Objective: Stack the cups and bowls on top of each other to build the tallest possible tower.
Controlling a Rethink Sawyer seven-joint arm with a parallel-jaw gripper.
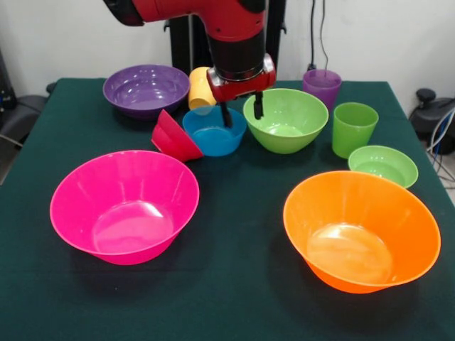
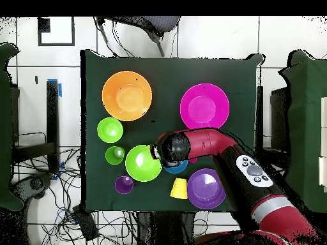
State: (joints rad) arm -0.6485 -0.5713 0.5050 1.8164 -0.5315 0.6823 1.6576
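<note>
- No tower stands yet: every bowl and cup sits apart on the dark green table [image 1: 234, 284], so the task appears to be at its start.
- At the near left is the large pink bowl [image 1: 124, 206]; far left is the medium purple bowl [image 1: 146, 89].
- The small red bowl [image 1: 173, 137] lies tipped on its side against the blue bowl [image 1: 213, 131], with the yellow-orange cup [image 1: 200, 88] on its side behind them.
- The gripper [image 1: 242, 110] hangs between the blue bowl and the medium green bowl [image 1: 286, 119], its two fingers spread and holding nothing.
- The next move likely calls for closing on a small bowl's rim.
- To the right stand the purple cup [image 1: 322, 85], green cup [image 1: 353, 128], light green bowl [image 1: 384, 165] and large orange bowl [image 1: 361, 231].
- Around the table are a white wall, tiled floor and cables.
</note>
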